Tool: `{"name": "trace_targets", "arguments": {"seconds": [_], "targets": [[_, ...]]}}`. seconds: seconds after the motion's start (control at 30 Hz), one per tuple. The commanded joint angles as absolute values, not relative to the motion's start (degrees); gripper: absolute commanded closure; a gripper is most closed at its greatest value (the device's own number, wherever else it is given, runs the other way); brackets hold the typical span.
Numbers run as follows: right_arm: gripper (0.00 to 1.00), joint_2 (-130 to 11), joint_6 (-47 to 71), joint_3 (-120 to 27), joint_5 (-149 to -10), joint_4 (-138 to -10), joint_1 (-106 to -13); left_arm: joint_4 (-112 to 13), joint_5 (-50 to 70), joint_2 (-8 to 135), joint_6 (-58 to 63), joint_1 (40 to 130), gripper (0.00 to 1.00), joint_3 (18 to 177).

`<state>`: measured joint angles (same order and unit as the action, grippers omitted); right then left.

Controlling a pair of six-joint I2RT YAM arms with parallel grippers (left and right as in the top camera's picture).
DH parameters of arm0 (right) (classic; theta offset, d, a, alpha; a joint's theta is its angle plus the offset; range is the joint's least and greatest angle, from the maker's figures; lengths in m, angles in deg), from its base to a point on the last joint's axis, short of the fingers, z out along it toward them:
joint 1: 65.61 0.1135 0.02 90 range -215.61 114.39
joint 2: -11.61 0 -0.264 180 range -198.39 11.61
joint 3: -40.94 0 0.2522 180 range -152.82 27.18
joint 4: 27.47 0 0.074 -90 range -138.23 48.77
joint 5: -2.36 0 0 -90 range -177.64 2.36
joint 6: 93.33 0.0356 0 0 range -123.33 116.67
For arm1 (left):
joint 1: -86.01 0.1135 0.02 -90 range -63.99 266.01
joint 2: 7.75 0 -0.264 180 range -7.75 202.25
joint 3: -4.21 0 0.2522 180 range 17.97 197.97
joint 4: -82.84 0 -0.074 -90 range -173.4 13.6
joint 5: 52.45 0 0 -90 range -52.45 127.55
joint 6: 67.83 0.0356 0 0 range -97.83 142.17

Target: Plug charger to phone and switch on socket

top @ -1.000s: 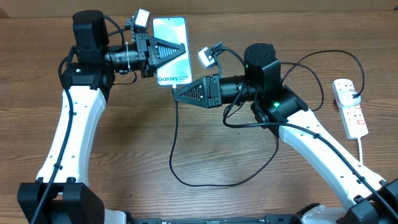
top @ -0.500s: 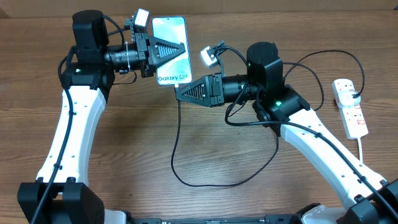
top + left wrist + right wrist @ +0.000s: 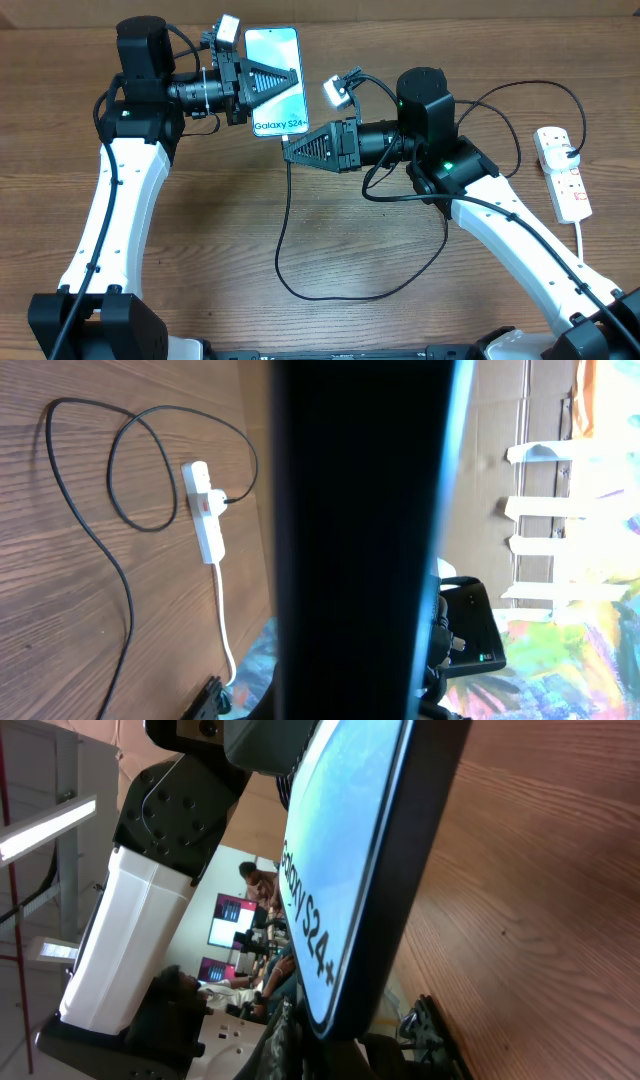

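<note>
The phone (image 3: 272,45) is held up off the table with its light blue screen facing up and its "Galaxy S24+" end toward the right arm. My left gripper (image 3: 290,82) is shut on it across the middle. In the left wrist view its dark edge (image 3: 360,510) fills the centre. My right gripper (image 3: 292,150) is at the phone's lower end, shut on the charger's connector. The black charger cable (image 3: 283,230) hangs from it and loops over the table. In the right wrist view the phone's end (image 3: 345,870) sits right over my right gripper (image 3: 350,1055); the connector tip is hidden.
The white socket strip (image 3: 562,175) lies at the far right of the wooden table, its white cord running toward the front edge. It also shows in the left wrist view (image 3: 205,510) with the black cable (image 3: 125,590) looping beside it.
My right gripper has moved slightly right with the cable. The left gripper and phone have held still.
</note>
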<state>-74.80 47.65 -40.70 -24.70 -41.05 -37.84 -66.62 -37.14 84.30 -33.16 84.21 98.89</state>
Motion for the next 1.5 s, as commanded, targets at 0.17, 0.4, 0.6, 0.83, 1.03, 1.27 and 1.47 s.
{"name": "trace_targets", "arguments": {"seconds": [0.17, 0.4, 0.6, 0.83, 1.03, 1.27, 1.47], "targets": [[0.96, -73.5, 47.9, -42.2, -26.1, -40.5, -38.6, -67.0, -38.5, 83.8, -33.6, 84.1, 0.96, 99.7], [0.96, -73.5, 49.9, -42.2, -26.2, -38.7, -38.6, -67.0, -38.5, 83.8, -33.5, 84.1, 0.96, 99.7], [0.96, -73.5, 50.3, -42.2, -26.5, -38.8, -38.6, -67.4, -38.5, 83.8, -33.6, 84.1, 0.96, 99.7], [0.96, -73.5, 50.2, -42.2, -26.9, -38.8, -36.4, -67.4, -38.1, 83.8, -33.8, 84.1, 0.96, 99.7], [0.96, -73.5, 50.3, -42.2, -27.2, -38.8, -36.4, -67.4, -38.1, 83.8, -33.8, 84.1, 0.96, 99.7], [0.96, -73.5, 50.5, -42.2, -27.2, -40.1, -36.5, -68.1, -38.1, 83.7, -33.8, 84.1, 0.96, 99.7], [0.96, -73.5, 51.2, -42.2, -27.2, -40.0, -36.5, -68.9, -38.5, 83.8, -34.2, 84.1, 0.96, 99.7]]}}
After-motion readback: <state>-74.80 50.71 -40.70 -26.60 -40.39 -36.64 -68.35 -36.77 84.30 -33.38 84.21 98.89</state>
